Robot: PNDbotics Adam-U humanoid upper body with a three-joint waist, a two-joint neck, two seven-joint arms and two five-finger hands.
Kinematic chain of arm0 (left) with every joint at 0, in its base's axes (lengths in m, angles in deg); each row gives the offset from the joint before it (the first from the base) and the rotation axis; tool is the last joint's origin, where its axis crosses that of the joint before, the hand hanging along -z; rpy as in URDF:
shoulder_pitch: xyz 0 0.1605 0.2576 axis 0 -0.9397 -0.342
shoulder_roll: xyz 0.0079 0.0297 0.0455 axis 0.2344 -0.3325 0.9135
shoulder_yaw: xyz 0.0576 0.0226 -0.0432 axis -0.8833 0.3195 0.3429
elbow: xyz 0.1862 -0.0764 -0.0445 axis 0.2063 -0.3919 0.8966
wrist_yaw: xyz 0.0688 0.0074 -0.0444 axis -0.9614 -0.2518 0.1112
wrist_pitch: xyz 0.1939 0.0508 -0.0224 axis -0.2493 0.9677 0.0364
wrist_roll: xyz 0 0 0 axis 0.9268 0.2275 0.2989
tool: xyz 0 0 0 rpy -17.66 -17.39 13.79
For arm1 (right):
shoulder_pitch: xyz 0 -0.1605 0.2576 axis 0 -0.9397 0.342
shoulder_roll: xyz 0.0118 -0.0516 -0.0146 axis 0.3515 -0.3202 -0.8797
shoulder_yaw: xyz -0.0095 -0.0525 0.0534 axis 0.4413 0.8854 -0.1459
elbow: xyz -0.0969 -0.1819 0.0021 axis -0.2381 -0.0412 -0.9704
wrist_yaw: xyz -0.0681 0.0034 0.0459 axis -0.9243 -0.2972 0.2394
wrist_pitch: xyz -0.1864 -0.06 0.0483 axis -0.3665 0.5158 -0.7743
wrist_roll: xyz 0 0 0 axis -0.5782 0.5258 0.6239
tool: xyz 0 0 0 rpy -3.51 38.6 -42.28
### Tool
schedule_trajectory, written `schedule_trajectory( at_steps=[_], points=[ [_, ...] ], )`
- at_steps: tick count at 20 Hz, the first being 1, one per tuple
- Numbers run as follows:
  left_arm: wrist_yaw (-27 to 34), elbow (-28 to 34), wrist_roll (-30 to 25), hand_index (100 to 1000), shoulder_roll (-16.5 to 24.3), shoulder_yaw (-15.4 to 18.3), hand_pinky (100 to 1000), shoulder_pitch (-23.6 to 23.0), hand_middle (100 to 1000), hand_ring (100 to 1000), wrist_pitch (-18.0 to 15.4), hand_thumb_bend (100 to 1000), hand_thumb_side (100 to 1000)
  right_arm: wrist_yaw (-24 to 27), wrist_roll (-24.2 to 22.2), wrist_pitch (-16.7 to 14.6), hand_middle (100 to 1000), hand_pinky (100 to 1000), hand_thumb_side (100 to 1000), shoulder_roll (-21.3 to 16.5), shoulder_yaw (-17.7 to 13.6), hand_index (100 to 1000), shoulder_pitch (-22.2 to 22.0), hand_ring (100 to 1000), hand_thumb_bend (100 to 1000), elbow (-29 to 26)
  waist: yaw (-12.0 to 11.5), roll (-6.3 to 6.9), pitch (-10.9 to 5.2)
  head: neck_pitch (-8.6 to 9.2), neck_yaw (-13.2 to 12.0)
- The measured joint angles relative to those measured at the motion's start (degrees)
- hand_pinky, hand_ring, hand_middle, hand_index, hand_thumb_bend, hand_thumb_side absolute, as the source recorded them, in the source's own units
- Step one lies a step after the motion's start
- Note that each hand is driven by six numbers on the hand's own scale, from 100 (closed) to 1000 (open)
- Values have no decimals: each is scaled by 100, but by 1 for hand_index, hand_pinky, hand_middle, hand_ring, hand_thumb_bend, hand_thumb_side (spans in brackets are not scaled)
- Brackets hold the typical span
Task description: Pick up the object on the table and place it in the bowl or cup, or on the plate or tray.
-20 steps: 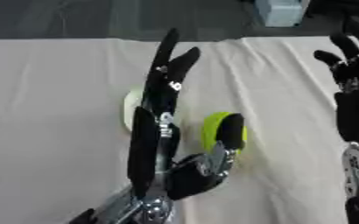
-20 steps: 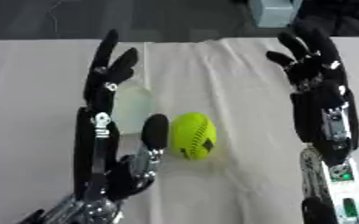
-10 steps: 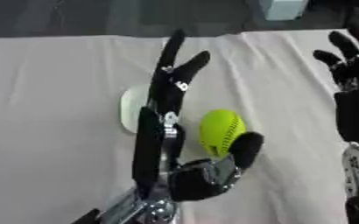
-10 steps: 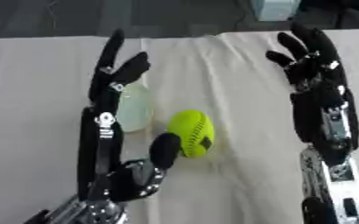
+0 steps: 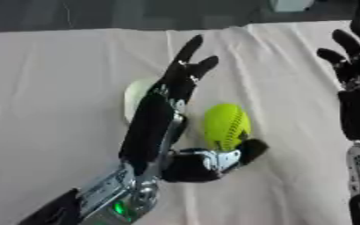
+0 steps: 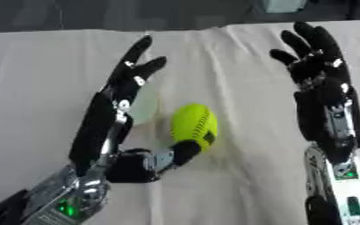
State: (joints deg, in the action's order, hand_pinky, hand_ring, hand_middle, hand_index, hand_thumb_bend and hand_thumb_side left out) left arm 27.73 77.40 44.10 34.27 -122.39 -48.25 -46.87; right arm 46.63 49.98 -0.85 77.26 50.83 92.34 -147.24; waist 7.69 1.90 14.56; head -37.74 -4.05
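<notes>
A yellow-green ball with dark seam lines lies on the pale tablecloth near the middle. My left hand stands just to its left, fingers straight and pointing up and away, thumb curving under the ball's near side. Behind the hand a pale white-green cup or bowl shows partly, mostly hidden by the fingers. My right hand is raised at the right with fingers spread, apart from the ball and holding nothing.
A cream tablecloth covers the table, with a fold running toward the far edge. A dark strip and a grey-white box lie beyond the far edge.
The whole picture has shifted, so the head moved. My left hand's thumb has come closer under the ball. The right hand stays raised.
</notes>
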Motion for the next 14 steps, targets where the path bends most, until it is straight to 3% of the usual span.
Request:
schedule_trajectory(
  at_steps=[4, 7, 9, 12, 14],
  points=[
    [-197, 0, -875, 959, 593, 104, 772, 112, 1000, 876, -28, 798, 1000, 0, -27, 27, 957, 879, 845, -16, 1, 1000, -46, 957, 100, 0, 17, 34, -14, -41, -2],
    [-284, 1, -1537, 970, 931, 149, 750, 251, 1000, 880, 3, 792, 1000, 0, -50, 47, 956, 878, 845, -48, 2, 1000, -75, 954, 100, 2, 40, 64, -42, -52, -8],
    [-292, 1, -1932, 984, 1115, 159, 785, 393, 1000, 914, 24, 722, 1000, 0, -65, 59, 956, 878, 843, -48, 2, 1000, -90, 954, 100, 8, 68, 81, -43, -53, -8],
    [-301, 1, -2457, 1000, 1343, 163, 969, 622, 1000, 1000, -20, 509, 1000, 0, -81, 70, 956, 877, 843, -50, 4, 1000, -90, 953, 100, 31, 101, 89, -44, -56, -8],
    [-342, 1, -2853, 1000, 1479, 146, 1000, 789, 1000, 1000, -93, 484, 1000, 0, -95, 79, 955, 877, 843, -52, 5, 1000, -90, 952, 100, 36, 116, 116, -46, -58, -8]
  ],
)
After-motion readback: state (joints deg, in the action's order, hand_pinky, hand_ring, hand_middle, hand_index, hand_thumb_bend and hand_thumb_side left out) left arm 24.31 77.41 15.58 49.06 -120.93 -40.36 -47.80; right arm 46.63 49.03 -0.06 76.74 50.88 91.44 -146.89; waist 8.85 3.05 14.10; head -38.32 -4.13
